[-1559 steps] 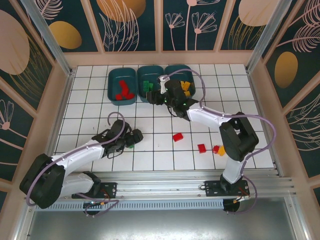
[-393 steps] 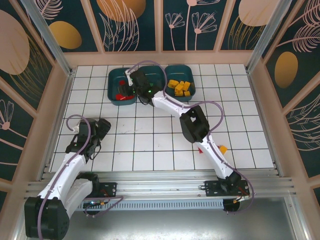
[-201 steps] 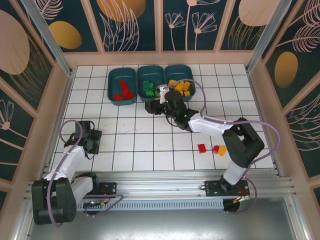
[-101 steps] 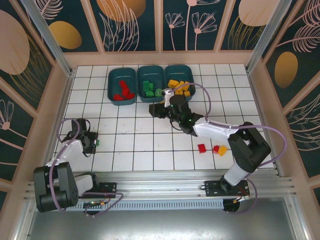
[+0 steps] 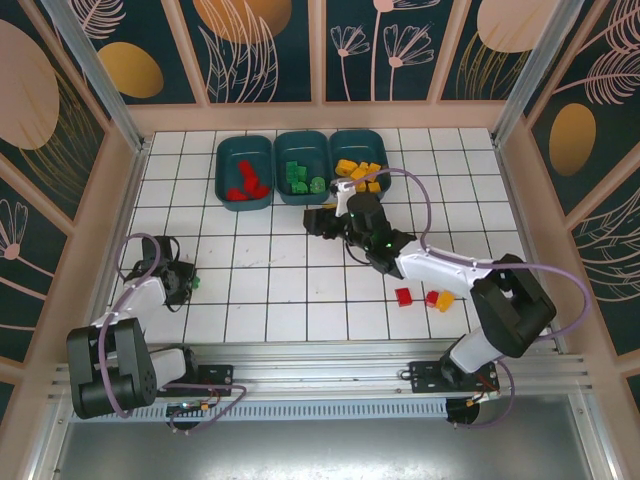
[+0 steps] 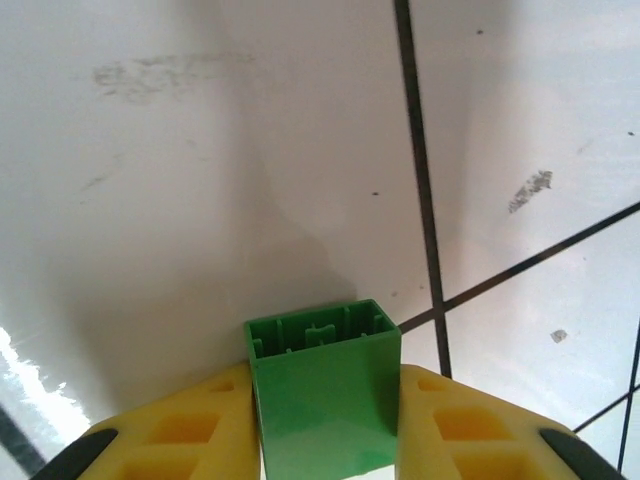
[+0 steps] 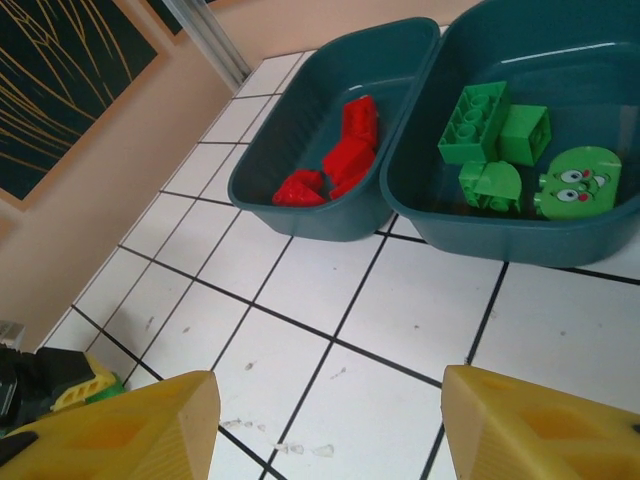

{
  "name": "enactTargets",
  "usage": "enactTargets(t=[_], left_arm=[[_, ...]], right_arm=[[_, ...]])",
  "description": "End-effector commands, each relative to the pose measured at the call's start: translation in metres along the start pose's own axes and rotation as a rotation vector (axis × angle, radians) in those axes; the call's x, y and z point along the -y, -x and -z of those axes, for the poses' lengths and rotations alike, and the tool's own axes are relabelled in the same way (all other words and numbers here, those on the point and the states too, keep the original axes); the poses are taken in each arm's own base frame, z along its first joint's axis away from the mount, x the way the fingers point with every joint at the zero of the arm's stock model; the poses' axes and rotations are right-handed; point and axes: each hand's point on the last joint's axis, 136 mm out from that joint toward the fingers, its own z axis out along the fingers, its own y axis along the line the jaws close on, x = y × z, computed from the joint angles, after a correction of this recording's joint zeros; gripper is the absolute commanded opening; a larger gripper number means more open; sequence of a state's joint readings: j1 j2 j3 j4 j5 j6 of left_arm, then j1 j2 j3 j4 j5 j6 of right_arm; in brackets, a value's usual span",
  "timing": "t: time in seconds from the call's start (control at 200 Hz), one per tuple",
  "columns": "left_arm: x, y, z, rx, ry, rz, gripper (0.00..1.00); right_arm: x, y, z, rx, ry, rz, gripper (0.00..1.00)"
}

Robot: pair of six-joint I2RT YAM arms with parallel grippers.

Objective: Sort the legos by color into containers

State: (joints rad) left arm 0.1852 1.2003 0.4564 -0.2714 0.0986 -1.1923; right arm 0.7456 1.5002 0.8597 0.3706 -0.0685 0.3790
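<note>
Green brick [image 6: 322, 385] clamped in left gripper [image 6: 322, 432]; tub of greens [image 5: 302, 146] lies well ahead and to its right, nearer the right gripper [image 7: 325, 425], fingers apart and empty.

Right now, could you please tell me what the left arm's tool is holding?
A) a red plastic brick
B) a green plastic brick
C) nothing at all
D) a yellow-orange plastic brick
B: the left wrist view shows a green plastic brick clamped between the yellow fingers of the left tool.
</note>
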Motion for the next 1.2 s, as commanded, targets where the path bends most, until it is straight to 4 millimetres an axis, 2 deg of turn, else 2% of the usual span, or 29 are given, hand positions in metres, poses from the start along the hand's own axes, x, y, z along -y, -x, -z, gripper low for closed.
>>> enactTargets(t=[0.0, 0.075, 0.155, 0.23, 0.31, 0.41, 0.515, 0.53, 0.575, 0.666, 0.766, 0.896, 1.016, 1.191], left_arm=[[0.047, -0.003, 0.003, -0.02, -0.21, -0.103, 0.2], [0.068, -0.008, 0.013, -0.018, -0.262, -0.154, 0.21], [0.103, -0.023, 0.025, -0.023, -0.331, -0.242, 0.22], [0.139, -0.045, 0.032, -0.051, -0.394, -0.33, 0.22], [0.187, -0.07, 0.04, -0.076, -0.478, -0.425, 0.21], [0.246, -0.115, 0.046, -0.129, -0.579, -0.571, 0.23], [0.303, -0.159, 0.039, -0.17, -0.642, -0.689, 0.23], [0.306, -0.165, 0.03, -0.185, -0.632, -0.699, 0.23], [0.323, -0.182, 0.021, -0.215, -0.645, -0.73, 0.22], [0.351, -0.201, 0.004, -0.229, -0.645, -0.781, 0.22], [0.369, -0.21, -0.019, -0.244, -0.616, -0.805, 0.24], [0.375, -0.22, -0.041, -0.252, -0.575, -0.836, 0.28], [0.375, -0.234, -0.048, -0.257, -0.562, -0.878, 0.36], [0.374, -0.238, -0.048, -0.26, -0.574, -0.87, 0.55]], right_arm=[[0.008, 0.01, 0.014, 0.031, -0.043, 0.005, 0.6], [0.013, 0.013, 0.019, 0.033, -0.062, 0.007, 0.6], [0.021, 0.016, 0.025, 0.037, -0.093, 0.01, 0.6], [0.029, 0.022, 0.036, 0.053, -0.145, 0.021, 0.6], [0.039, 0.03, 0.052, 0.078, -0.185, 0.017, 0.6], [0.053, 0.034, 0.07, 0.098, -0.232, -0.003, 0.59], [0.064, 0.031, 0.085, 0.102, -0.278, -0.015, 0.59], [0.065, 0.031, 0.087, 0.102, -0.284, -0.018, 0.59], [0.069, 0.029, 0.092, 0.098, -0.299, -0.021, 0.59], [0.076, 0.023, 0.102, 0.092, -0.333, -0.031, 0.59], [0.087, 0.017, 0.112, 0.076, -0.389, -0.033, 0.59], [0.109, 0.0, 0.123, 0.015, -0.5, -0.062, 0.63], [0.128, -0.017, 0.137, -0.022, -0.594, -0.122, 0.66], [0.132, -0.031, 0.154, -0.038, -0.615, -0.196, 0.68]])
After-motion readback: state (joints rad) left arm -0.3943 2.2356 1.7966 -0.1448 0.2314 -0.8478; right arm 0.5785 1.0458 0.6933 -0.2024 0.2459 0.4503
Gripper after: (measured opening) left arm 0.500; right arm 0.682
